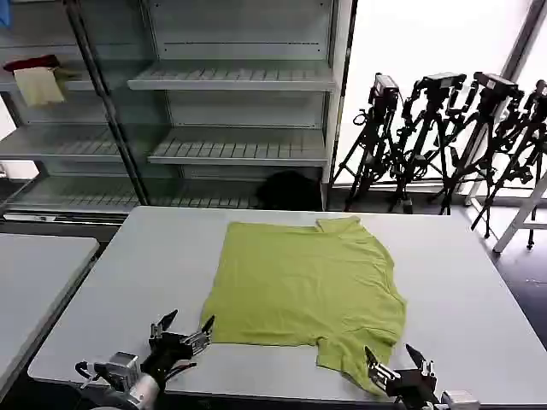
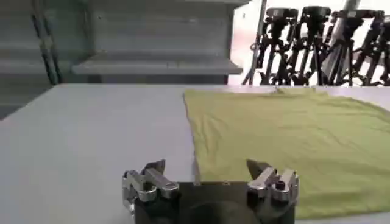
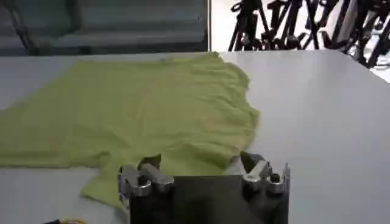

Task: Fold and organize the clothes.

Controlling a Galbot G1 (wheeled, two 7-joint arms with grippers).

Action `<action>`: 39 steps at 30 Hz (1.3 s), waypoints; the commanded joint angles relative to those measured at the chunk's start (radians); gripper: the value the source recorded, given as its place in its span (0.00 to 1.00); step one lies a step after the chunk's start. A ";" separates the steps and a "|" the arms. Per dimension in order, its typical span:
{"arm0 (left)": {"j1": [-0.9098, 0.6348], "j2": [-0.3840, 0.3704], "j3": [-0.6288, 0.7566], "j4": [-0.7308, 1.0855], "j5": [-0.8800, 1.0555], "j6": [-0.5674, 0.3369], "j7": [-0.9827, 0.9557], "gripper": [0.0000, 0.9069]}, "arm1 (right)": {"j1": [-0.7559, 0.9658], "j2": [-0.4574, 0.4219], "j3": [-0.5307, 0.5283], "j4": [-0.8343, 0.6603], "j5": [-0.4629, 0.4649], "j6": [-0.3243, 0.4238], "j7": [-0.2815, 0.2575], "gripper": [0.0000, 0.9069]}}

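**At the near table edge, both grippers line up for the first fold**

On the grey table (image 1: 479, 299) the lime-green T-shirt (image 1: 308, 286) lies flat. Left gripper (image 1: 182, 335) spread at its bottom corner, right gripper (image 1: 399, 369) spread over the near sleeve. Next: pinch cloth, probably.

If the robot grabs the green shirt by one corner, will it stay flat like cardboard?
Probably not. The T-shirt lies limp and wrinkled on the table, so it would likely droop. It looks thin, probably light, and may bunch if pushed.
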 commanded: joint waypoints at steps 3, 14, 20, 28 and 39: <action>0.025 0.010 0.022 -0.011 -0.009 0.021 -0.018 1.00 | -0.012 -0.005 -0.028 -0.008 0.025 -0.018 0.046 1.00; 0.013 -0.003 0.048 0.038 0.021 0.020 -0.032 1.00 | 0.025 0.002 -0.045 -0.056 0.006 -0.017 0.040 0.81; 0.020 -0.009 0.057 0.060 0.039 0.020 -0.041 0.01 | 0.026 0.000 -0.057 -0.062 -0.003 -0.017 0.033 0.00; 0.021 -0.016 0.062 0.053 0.054 0.019 -0.029 0.01 | 0.022 -0.002 -0.055 -0.057 -0.007 -0.017 0.020 0.00; 0.016 -0.017 0.066 0.045 0.076 0.018 0.001 0.00 | 0.036 0.014 -0.037 -0.031 0.025 -0.015 0.008 0.00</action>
